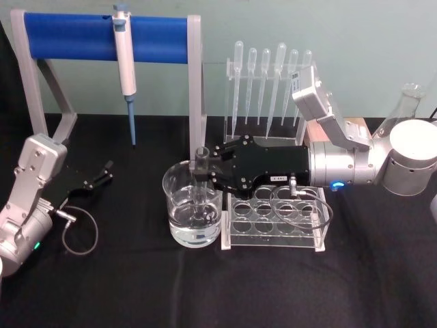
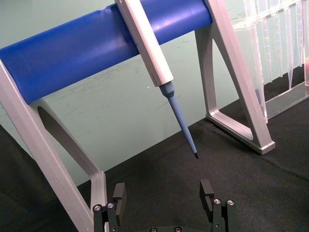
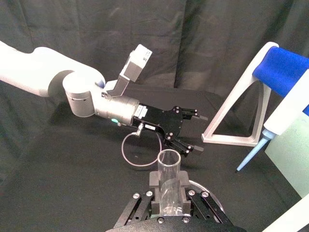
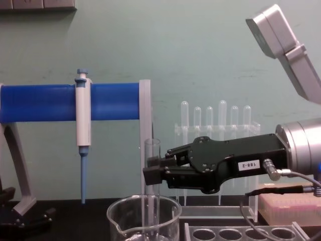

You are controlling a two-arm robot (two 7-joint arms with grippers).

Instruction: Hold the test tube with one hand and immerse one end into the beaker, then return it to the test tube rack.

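The test tube [image 1: 201, 179] stands upright with its lower end inside the beaker [image 1: 179, 198], which holds clear water. My right gripper [image 1: 203, 169] reaches in from the right and is shut on the tube's upper part, just below its open rim. From the side, the test tube [image 4: 152, 193] drops through the mouth of the beaker [image 4: 123, 221], with the right gripper [image 4: 152, 168] clamped above the rim. In the right wrist view the test tube [image 3: 168, 181] sits between the fingers. My left gripper [image 1: 102, 174] rests open at the table's left, and its fingers [image 2: 119, 195] are spread wide.
A clear rack with round holes [image 1: 276, 215] stands right of the beaker, under my right wrist. Behind it is a stand of plastic pipettes [image 1: 270, 82]. A white-and-blue pipettor [image 1: 125, 61] hangs on the blue-barred stand [image 1: 68, 31]. A flask [image 1: 403, 109] stands far right.
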